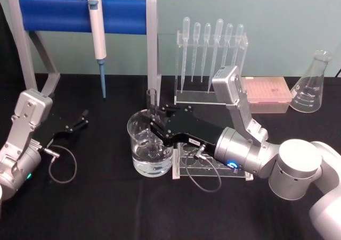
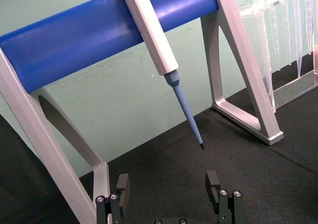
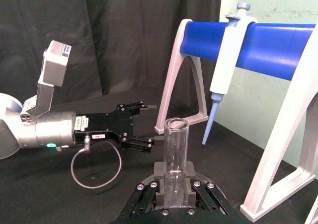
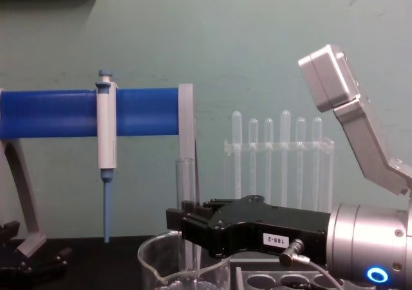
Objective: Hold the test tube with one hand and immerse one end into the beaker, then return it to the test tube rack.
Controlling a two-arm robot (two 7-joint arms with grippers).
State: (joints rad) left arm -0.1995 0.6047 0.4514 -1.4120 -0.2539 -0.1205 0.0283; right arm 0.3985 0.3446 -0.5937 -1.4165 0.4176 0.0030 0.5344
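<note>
Right tool (image 1: 154, 123), mid-frame, is clamping test tube (image 1: 152, 97) upright at beaker (image 1: 136, 157) far rim; am advising lifting straight out, slow, w/o touching glass; left tool (image 1: 80, 120) idling w/ fingers apart, lower left.

- Black worktop (image 1: 106, 197).
- Stand with a blue bar (image 1: 58, 14) at the back left, its feet on the worktop.
- Glass beaker (image 1: 151, 163) in the middle, holding clear liquid.
- Clear test tube rack (image 1: 184, 166) just beside the beaker, on its right.
- Pipette rack (image 1: 192, 97) behind them.
- Pink box (image 1: 269, 93) and conical flask (image 1: 311, 85) at the back right.
</note>
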